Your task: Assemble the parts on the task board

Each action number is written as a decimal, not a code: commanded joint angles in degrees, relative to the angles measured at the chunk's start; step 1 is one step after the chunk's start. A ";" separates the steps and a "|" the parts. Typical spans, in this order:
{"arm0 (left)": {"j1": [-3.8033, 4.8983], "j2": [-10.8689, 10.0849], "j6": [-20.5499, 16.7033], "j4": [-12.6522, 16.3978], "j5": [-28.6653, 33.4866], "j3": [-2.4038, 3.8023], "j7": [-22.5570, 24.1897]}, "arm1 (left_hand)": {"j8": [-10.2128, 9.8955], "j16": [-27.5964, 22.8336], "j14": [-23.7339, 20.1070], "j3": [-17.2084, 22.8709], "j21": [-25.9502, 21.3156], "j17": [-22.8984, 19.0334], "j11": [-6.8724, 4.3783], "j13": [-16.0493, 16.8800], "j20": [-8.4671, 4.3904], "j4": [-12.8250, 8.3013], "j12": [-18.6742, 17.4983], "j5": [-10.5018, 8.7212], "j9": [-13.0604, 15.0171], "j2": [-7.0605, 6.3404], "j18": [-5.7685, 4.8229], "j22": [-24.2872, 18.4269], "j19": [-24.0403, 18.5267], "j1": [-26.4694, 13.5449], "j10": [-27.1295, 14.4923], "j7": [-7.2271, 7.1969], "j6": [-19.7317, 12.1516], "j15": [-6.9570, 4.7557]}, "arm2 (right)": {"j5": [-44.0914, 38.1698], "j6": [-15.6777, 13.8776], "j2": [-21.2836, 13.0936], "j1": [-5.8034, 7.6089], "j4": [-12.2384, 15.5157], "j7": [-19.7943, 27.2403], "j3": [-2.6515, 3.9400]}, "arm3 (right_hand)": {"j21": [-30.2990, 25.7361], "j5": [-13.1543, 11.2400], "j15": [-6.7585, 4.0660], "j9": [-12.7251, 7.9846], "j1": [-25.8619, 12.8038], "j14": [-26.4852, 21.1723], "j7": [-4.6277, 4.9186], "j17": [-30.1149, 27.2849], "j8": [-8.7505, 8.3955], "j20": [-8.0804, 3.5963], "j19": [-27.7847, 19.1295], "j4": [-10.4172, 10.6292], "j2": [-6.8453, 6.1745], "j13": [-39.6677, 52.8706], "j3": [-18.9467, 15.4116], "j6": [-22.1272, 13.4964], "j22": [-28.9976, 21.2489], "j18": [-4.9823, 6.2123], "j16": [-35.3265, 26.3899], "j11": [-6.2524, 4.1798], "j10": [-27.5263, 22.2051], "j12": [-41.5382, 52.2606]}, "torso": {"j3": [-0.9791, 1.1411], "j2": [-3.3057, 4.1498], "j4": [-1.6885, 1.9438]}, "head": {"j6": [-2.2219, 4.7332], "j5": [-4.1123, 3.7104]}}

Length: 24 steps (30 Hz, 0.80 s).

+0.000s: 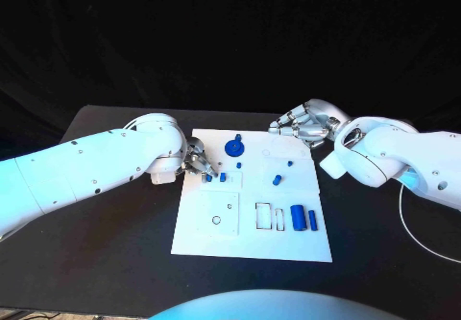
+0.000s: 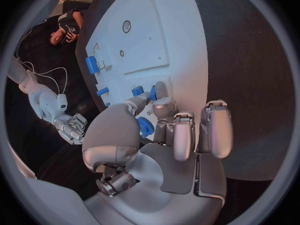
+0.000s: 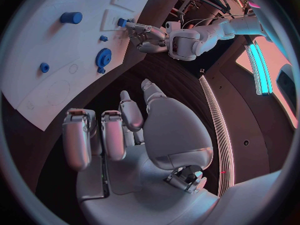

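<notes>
head view alone shows two blue cylinders [image 1: 304, 217] near the task board [image 1: 252, 244] edge.

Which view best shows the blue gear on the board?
The head view: the blue gear lies unobstructed near the task board's far edge. The right wrist view shows it smaller; in the left wrist view, fingers partly hide it.

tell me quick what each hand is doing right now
Left hand: pinching a small blue part at the task board's left edge.
Right hand: holding nothing, fingers curled in, off the board's far right corner.
</notes>
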 commanded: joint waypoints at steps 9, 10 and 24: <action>-0.17 0.03 -0.78 0.03 -0.01 -0.11 -0.78 | -0.17 0.18 5.92 -6.28 0.59 15.09 -0.09 0.45 -0.52 2.00 0.40 -0.36 -0.84 -0.92 -0.45 7.33 1.86 -1.94 0.77 0.17 0.63 -0.49 | -0.19 0.47 0.01 -0.03 0.10 0.22 0.00 | -0.35 0.29 0.00 0.00 0.17 3.85 -0.04 4.65 0.10 -0.14 0.38 -0.04 0.34 -0.05 -0.32 -0.38 3.51 -0.04 -0.39 -0.01 -0.48 -0.22 | 0.00 -0.02 0.03 | 0.00 -0.14; -0.17 0.00 -0.83 0.01 -0.02 -0.11 -0.85 | -0.15 0.18 5.92 -6.90 0.64 15.09 -0.11 0.47 -0.53 2.19 0.40 -0.35 -0.91 -0.93 -0.47 7.41 1.89 -1.97 0.79 0.15 0.65 -0.50 | -0.19 0.47 0.00 -0.03 0.10 0.22 0.00 | -0.35 0.29 0.00 0.00 0.17 3.85 -0.04 4.65 0.10 -0.14 0.38 -0.04 0.34 -0.05 -0.32 -0.38 3.51 -0.04 -0.39 -0.01 -0.48 -0.22 | 0.00 -0.02 0.04 | 0.02 -0.14; -0.12 -2.02 -4.86 1.08 -0.24 0.47 -0.09 | 0.30 0.18 5.92 -14.78 0.72 15.09 -0.30 0.86 -0.75 4.99 0.46 -0.34 -1.73 -0.89 -0.52 7.72 2.05 -1.64 1.01 -0.04 0.74 -0.72 | -0.18 0.50 -0.02 -0.04 0.01 0.23 0.00 | -0.35 0.29 0.00 0.00 0.17 3.85 -0.04 4.65 0.10 -0.14 0.38 -0.04 0.34 -0.05 -0.32 -0.38 3.51 -0.04 -0.39 -0.01 -0.48 -0.22 | -0.04 0.04 -0.09 | 0.02 -0.47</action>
